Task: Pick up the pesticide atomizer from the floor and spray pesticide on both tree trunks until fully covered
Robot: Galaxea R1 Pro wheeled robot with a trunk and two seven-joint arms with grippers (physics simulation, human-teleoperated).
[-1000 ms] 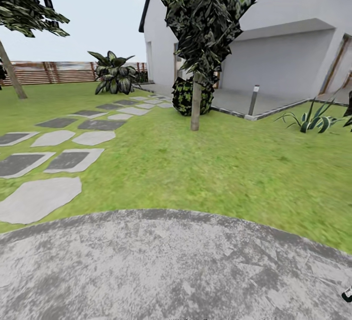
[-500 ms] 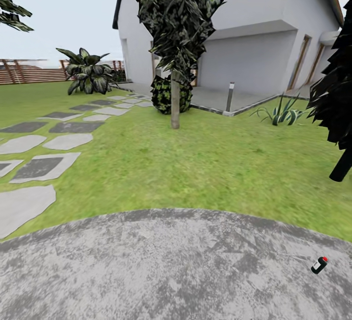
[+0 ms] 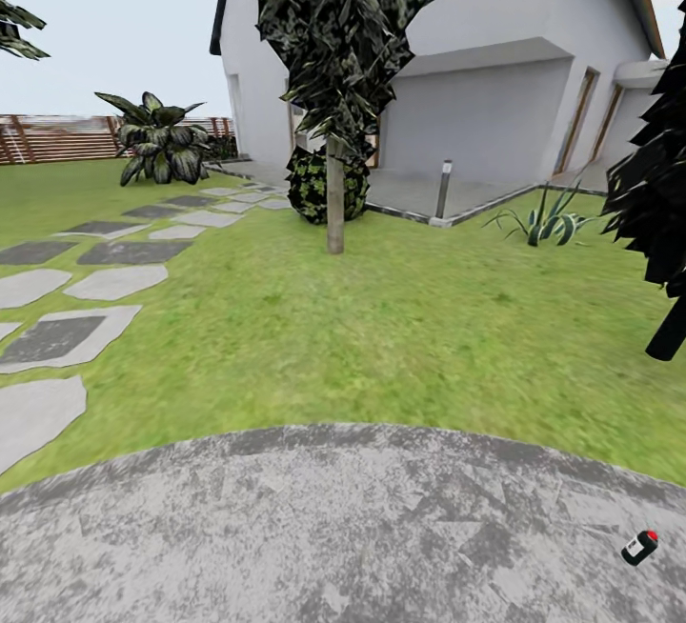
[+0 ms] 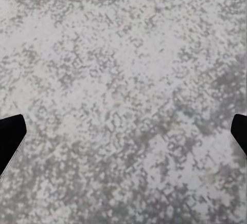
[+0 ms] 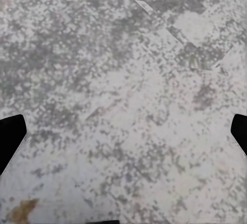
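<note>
Head view. Mottled grey paved pad (image 3: 343,528) across the foreground, curved edge meeting the lawn (image 3: 410,328). Pesticide atomizer (image 3: 639,548) lying tilted on the pad at far lower right: small dark body, pale label, red cap. Grey stepping stones (image 3: 57,337) running off to the left toward a brown slat fence (image 3: 57,137). Broad-leaved shrub (image 3: 157,142) before the fence. Tree (image 3: 333,42) mid-lawn, dark mottled crown over a straight tan tree trunk (image 3: 334,204); round green bush (image 3: 324,187) just behind the trunk. White house (image 3: 495,61) beyond, with a short grey lamp post (image 3: 442,190) at its terrace edge and a spiky grass plant (image 3: 543,221) nearby. Near-black cypress (image 3: 657,194) at the right edge. Leaf tips of another tree (image 3: 14,18) at upper left.

Left wrist view. Speckled grey paving beneath the left gripper (image 4: 123,134). Dark fingertips (image 4: 10,136) at opposite edges of the frame, set wide apart, nothing between them.

Right wrist view. Same grey paving, darker patches and a small brownish stain (image 5: 20,211). Right gripper (image 5: 123,134) likewise spread, dark fingertips (image 5: 10,136) at either edge, nothing held.
</note>
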